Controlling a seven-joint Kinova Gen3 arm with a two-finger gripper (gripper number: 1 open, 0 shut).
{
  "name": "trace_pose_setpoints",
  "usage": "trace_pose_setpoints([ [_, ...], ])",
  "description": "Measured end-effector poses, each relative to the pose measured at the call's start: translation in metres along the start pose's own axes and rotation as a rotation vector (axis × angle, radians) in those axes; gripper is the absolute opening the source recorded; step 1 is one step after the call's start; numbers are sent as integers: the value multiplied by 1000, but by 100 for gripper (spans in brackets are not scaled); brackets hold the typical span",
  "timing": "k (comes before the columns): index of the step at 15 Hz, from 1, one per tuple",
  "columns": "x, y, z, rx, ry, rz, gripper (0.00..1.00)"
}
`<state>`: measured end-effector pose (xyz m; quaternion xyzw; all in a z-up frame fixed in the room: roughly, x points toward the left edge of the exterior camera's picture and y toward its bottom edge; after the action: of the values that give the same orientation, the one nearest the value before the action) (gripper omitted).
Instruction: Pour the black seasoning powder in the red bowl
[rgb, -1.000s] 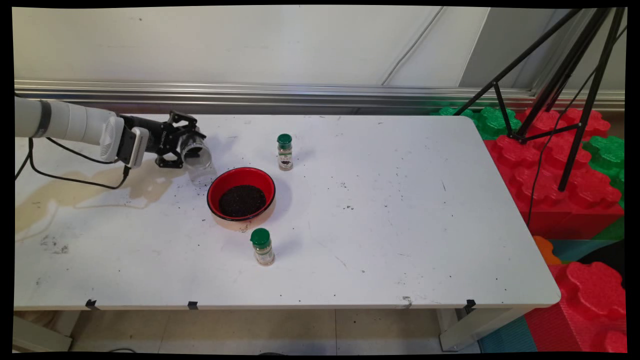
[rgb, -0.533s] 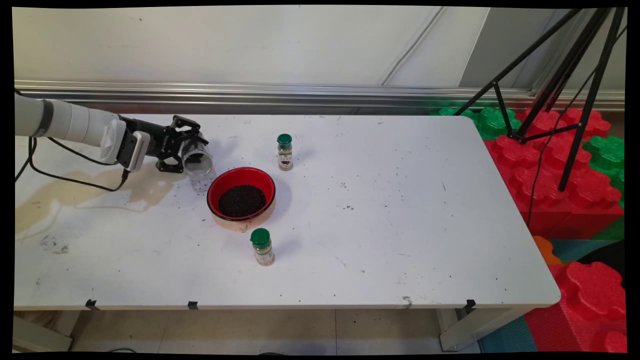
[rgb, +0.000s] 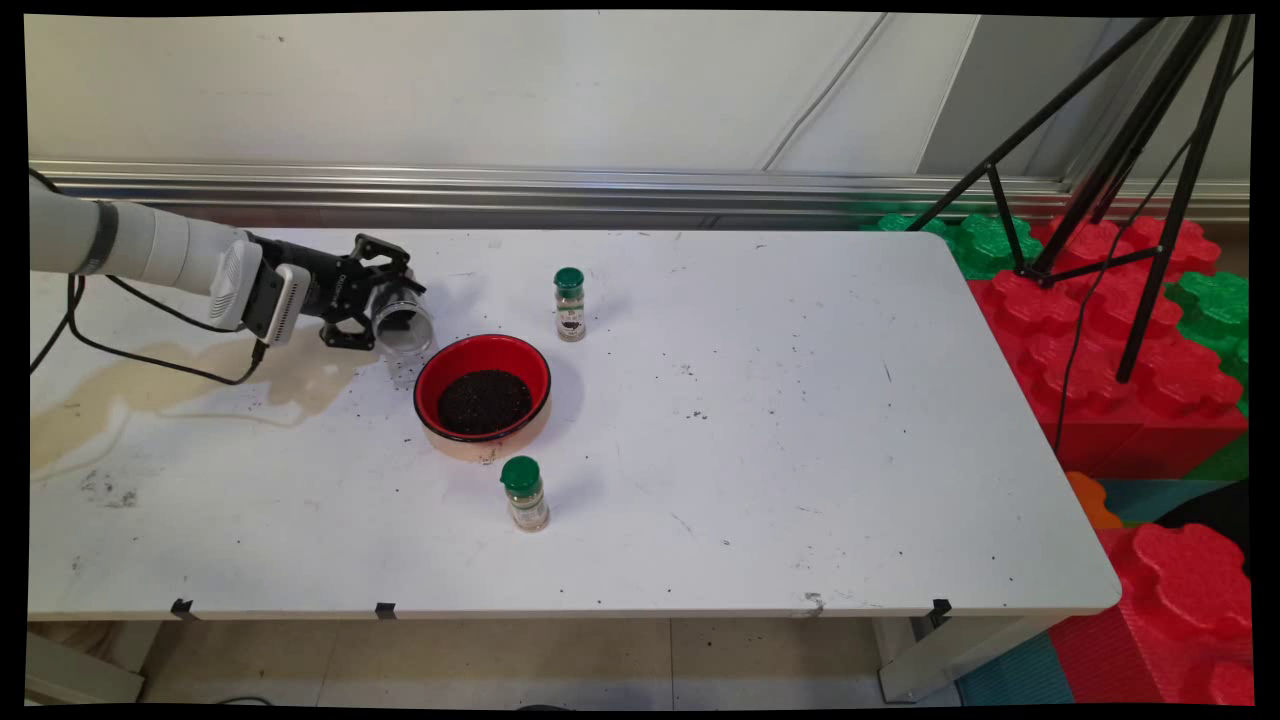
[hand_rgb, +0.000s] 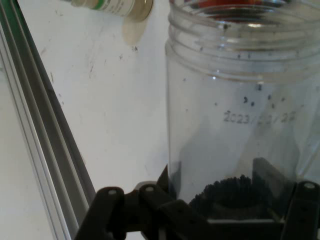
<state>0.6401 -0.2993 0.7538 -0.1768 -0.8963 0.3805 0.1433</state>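
Observation:
My gripper (rgb: 385, 315) is shut on a clear plastic jar (rgb: 403, 325), held tilted with its open mouth toward a red bowl (rgb: 483, 391). The jar hangs just left of the bowl's rim, above the table. In the hand view the jar (hand_rgb: 240, 115) fills the right side, lidless, with a small heap of dark grains at its base near my fingers (hand_rgb: 272, 185). The bowl holds a bed of the same dark grains. A spice jar with a green cap (rgb: 570, 304) stands behind the bowl, and its base (hand_rgb: 112, 7) shows at the top of the hand view.
A second green-capped spice jar (rgb: 524, 493) stands in front of the bowl. Dark grains are scattered on the white table (rgb: 760, 450). My arm's brownish shadow falls on the table's left part. Red and green foam blocks (rgb: 1120, 330) and a black tripod (rgb: 1130, 150) stand off the table's right end.
My gripper has carried the jar a little to the right, closer to the bowl's rim, and tipped its mouth further toward the bowl.

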Motion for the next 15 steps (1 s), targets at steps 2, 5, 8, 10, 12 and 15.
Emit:
trace_pose_setpoints([
  [2, 1, 0, -1, -5, 3, -3, 0],
  [5, 4, -1, -4, -20, 13, -8, 0],
  [8, 7, -4, -9, -36, 25, -10, 0],
  [10, 9, -6, -11, -41, 28, -11, 0],
  [12, 11, -7, -13, -45, 29, -13, 0],
  [15, 13, -11, -16, -51, 28, -19, 0],
])
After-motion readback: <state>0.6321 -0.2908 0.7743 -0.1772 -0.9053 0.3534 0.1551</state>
